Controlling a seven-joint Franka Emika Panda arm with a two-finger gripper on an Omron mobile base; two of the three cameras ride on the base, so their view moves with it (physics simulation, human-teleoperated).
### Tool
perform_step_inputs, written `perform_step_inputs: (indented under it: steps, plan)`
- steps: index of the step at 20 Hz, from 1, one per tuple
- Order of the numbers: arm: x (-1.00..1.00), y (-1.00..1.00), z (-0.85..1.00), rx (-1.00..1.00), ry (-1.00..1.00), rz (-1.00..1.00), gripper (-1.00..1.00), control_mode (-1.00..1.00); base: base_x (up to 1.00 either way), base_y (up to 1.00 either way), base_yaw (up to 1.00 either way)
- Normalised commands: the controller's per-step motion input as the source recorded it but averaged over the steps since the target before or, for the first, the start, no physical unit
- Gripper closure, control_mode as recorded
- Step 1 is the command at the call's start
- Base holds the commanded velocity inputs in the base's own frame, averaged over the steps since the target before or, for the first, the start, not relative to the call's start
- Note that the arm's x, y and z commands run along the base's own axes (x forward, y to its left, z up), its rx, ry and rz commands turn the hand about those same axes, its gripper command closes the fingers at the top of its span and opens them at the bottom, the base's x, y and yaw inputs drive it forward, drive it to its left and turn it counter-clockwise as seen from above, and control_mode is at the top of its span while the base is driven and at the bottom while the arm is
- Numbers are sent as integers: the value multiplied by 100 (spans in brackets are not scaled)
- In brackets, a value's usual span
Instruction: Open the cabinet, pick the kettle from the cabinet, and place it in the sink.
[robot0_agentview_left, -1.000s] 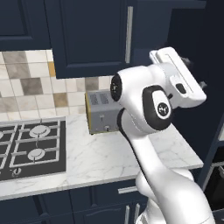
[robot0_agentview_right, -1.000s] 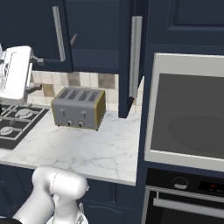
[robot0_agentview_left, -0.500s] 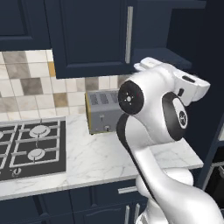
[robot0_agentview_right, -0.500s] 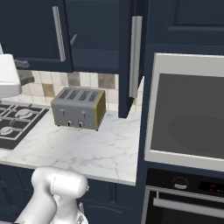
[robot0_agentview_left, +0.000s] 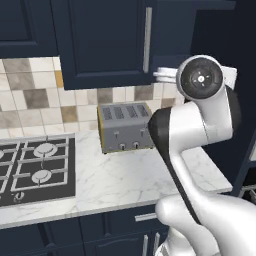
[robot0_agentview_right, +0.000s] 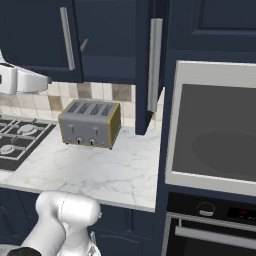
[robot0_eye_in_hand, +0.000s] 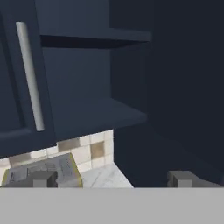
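1 dark navy wall cabinet (robot0_agentview_right: 100, 40) hangs above a white marble desk (robot0_agentview_right: 100, 170), and 2 of its long vertical silver bar handles (robot0_agentview_right: 67, 37) show in the right base view, 1 on a shut door at the left and 1 on the right door (robot0_agentview_right: 155, 65), which stands swung out edge-on toward the camera. In the hand view the open compartment (robot0_eye_in_hand: 87, 74) shows as a dark, flat-floored recess beside 1 shut door with 1 silver handle (robot0_eye_in_hand: 30, 74); inside it looks bare navy, and no kettle can be made out there. 1 boxy silver toaster (robot0_agentview_left: 125, 126) with 4 slots stands on the desk against the beige and grey tiled wall (robot0_agentview_left: 30, 100), just below the cabinet. 1 black gas hob (robot0_agentview_left: 35, 167) with 2 round burners visible lies at the left end of the desk. At the right, 1 built-in oven (robot0_agentview_right: 215, 125) with a grey glass front fills a tall navy column, with a second oven panel (robot0_agentview_right: 210, 230) under it. The white arm (robot0_agentview_left: 200, 130) rises in front of the desk in the left base view, its large dark-capped joint covering the cabinet's lower right corner. The claw (robot0_eye_in_hand: 111, 178) is spread wide, its 2 dark tips far apart and empty, pointing at the open compartment above the toaster.
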Motion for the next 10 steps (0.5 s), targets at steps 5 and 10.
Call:
perform_step_inputs:
  steps: [5,10]
  plan:
    - [60,1,0,1,27,27,-100,-100,0,0,0]
    - [50,0,1,0,15,28,-100,-100,0,0,0]
